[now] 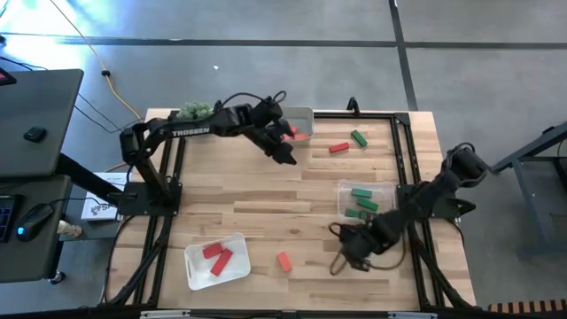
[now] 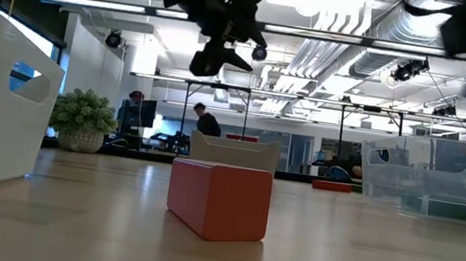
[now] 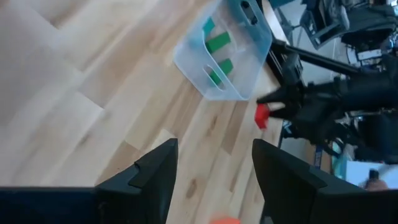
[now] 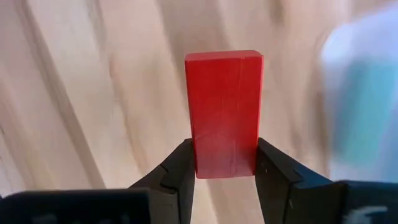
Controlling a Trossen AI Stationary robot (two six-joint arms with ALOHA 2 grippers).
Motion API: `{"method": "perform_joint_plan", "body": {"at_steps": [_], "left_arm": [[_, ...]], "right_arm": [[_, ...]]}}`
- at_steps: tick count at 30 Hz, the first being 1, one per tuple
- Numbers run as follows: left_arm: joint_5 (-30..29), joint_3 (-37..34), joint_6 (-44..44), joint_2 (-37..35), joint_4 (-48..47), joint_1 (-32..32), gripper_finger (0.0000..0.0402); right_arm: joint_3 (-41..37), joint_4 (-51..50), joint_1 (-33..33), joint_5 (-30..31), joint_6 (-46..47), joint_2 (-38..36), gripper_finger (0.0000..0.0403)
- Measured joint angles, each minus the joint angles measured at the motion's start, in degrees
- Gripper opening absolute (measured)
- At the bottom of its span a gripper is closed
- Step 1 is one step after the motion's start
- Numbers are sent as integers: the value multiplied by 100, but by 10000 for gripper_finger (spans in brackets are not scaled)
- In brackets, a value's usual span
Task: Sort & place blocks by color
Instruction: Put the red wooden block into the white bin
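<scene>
My right gripper [image 4: 225, 155] is shut on a red block [image 4: 224, 106] near the table's front right [image 1: 347, 251]. The left wrist view shows the same block [image 3: 262, 115] under that arm. My left gripper [image 3: 214, 155] hangs open and empty over the far middle of the table [image 1: 288, 156]. A clear tray [image 1: 383, 189] holds green blocks [image 1: 361, 192]. A white tray [image 1: 197, 273] holds red blocks [image 1: 217, 257]. An orange-coral block [image 1: 283, 260] lies flat on the table near the front edge and also fills the middle of the low view [image 2: 219, 198]. My right gripper pinches the red block between its two fingers, on its two long sides [image 4: 198, 158] near one end. The rest of the block [image 4: 224, 81] sticks out past the fingertips. The gripper points down and the block is lifted clear of the table.
A grey tray [image 1: 307, 115] with orange blocks stands at the far edge. A loose red block [image 1: 338, 148] and a green block [image 1: 358, 137] lie beside it. A green plant ball [image 1: 197, 109] sits far left. Bare wood lies between the trays.
</scene>
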Motion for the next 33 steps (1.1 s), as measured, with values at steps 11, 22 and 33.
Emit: {"method": "perform_joint_plan", "body": {"at_steps": [11, 22, 33], "left_arm": [[12, 0, 243, 0, -3, 457, 195], [-66, 0, 412, 0, -2, 470, 195], [-68, 0, -9, 0, 10, 470, 195]], "right_arm": [[670, -27, -1502, 914, -700, -7, 105], [1037, 17, -2768, 1671, -1235, -9, 105], [1532, 50, -3631, 2011, -2744, -9, 105]]}}
